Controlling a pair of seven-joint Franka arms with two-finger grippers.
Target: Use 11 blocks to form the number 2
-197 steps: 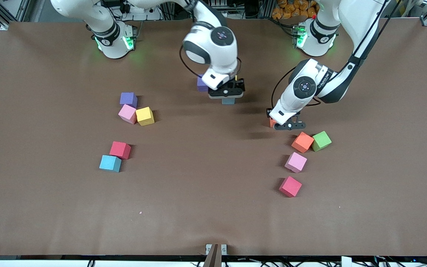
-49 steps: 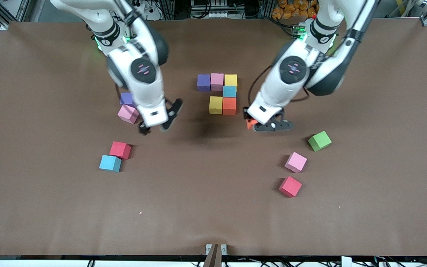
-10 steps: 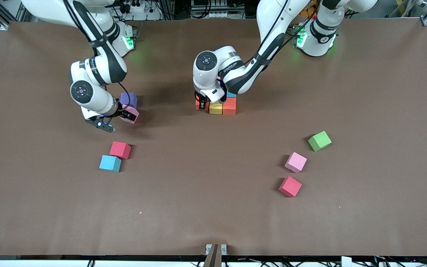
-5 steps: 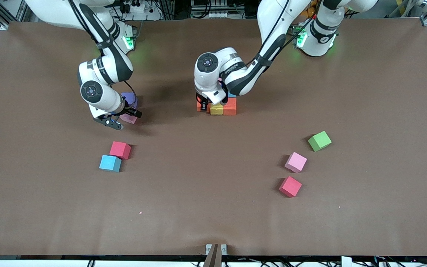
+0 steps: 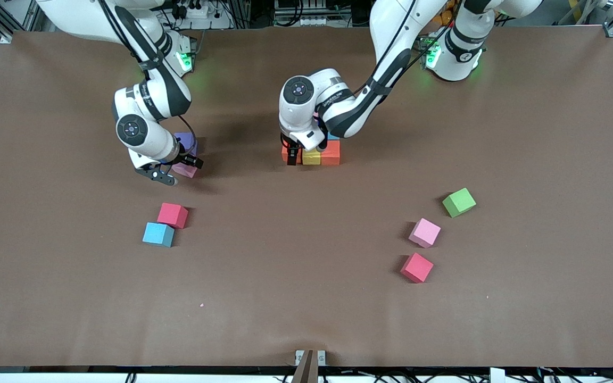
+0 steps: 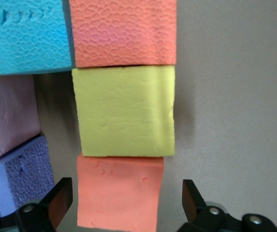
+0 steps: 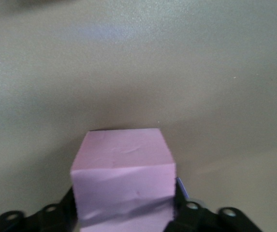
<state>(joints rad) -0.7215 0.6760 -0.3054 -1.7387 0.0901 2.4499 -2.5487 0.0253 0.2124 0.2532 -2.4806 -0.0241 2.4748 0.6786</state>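
The left gripper (image 6: 123, 205) stands wide open astride the small orange foam cube (image 6: 119, 193) it set against the matte yellow cube (image 6: 124, 111) in the half-built number 2 (image 5: 314, 151); lifting askew could drag that row; the right gripper (image 7: 123, 212) is closing around the pink foam cube (image 7: 123, 176) (low grip, may slip).

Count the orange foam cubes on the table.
2: one orange foam cube and another flank the yellow foam cube under the left gripper; the arm may hide more.

I can read no text, label, brand or number on anything around me; one blue block's face carries faint pressed-in lettering.
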